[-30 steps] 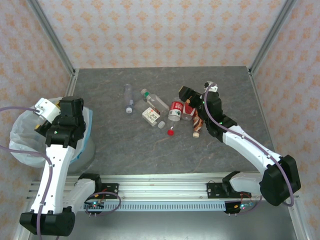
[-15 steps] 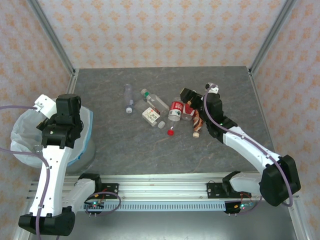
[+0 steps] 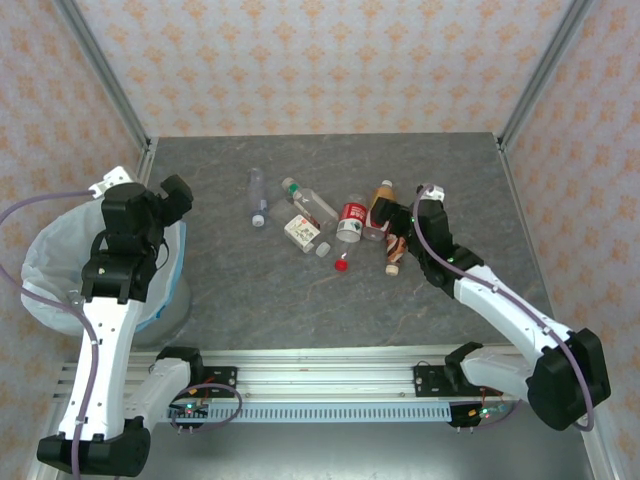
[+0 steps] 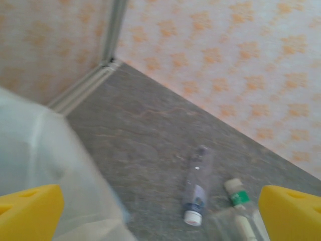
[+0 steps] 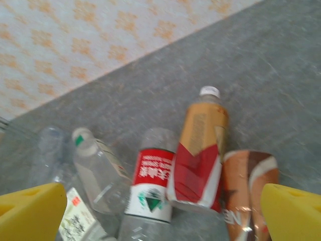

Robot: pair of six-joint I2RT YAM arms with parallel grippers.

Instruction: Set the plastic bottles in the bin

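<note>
Your left hand (image 3: 177, 193) has swung away from the bin (image 3: 40, 270), spread and empty; your right hand (image 3: 398, 216), spread too, has come down toward the bottles (image 3: 352, 221) ahead; many still wait.

Open table (image 3: 250, 300) between the bin (image 3: 45, 270) and the bottles (image 3: 352, 218) — these crowd together mid-table
</note>
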